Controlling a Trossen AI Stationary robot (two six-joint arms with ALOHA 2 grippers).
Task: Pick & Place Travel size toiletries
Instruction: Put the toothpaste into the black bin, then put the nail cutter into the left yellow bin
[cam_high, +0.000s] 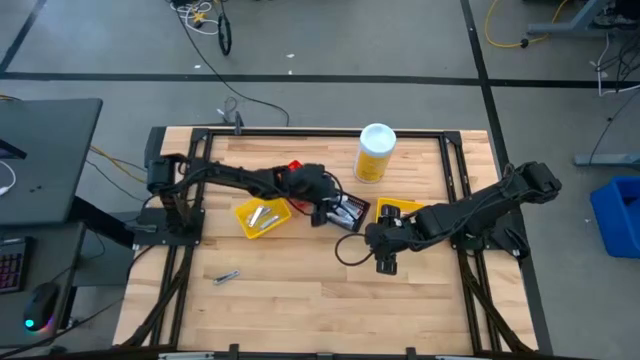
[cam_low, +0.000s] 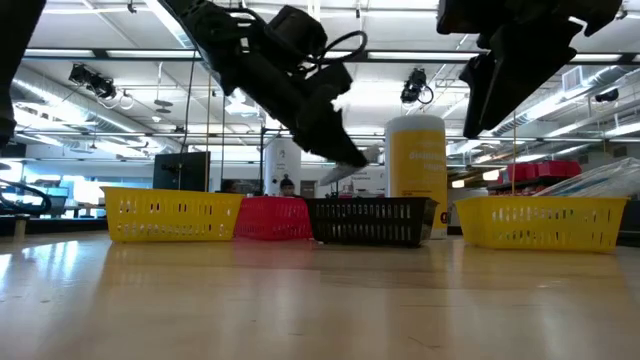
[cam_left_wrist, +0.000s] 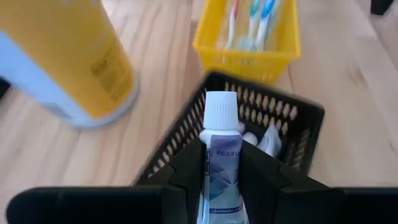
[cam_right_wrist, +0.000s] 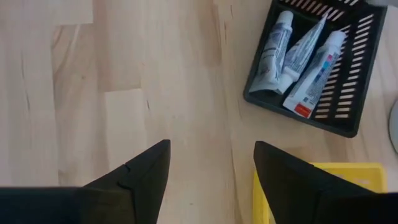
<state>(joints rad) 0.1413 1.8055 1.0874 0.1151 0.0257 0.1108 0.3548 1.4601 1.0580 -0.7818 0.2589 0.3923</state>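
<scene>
In the high view, the left gripper (cam_high: 322, 208) hangs at the near edge of the black bin (cam_high: 347, 213), which I take as the landmark. The right gripper (cam_high: 386, 262) is further from the bin, over bare table (cam_high: 300, 300), and one small item (cam_high: 226, 277) lies well apart from the bin on the left arm's side. In the low view, the black bin (cam_low: 370, 221) stands between a red bin (cam_low: 272, 218) and the big yellow bottle (cam_low: 417, 172), and the left gripper (cam_low: 350, 152) hovers just above its rim. In the left wrist view, the left gripper (cam_left_wrist: 221, 168) is closed on a small white tube (cam_left_wrist: 221, 155); the tube's long axis runs forward between the fingers, with its white cap pointing over the black bin (cam_left_wrist: 292, 134). Beyond this bin, a yellow bin (cam_left_wrist: 249, 37) holds toothbrushes (cam_left_wrist: 249, 18). In the right wrist view, the right gripper (cam_right_wrist: 211, 180) stands wide and empty, and the black bin (cam_right_wrist: 348, 93) with three tubes (cam_right_wrist: 298, 56) lies ahead of it. I judge that the left arm is the nearer one, and that the tube needs only to be released down into the black bin.
</scene>
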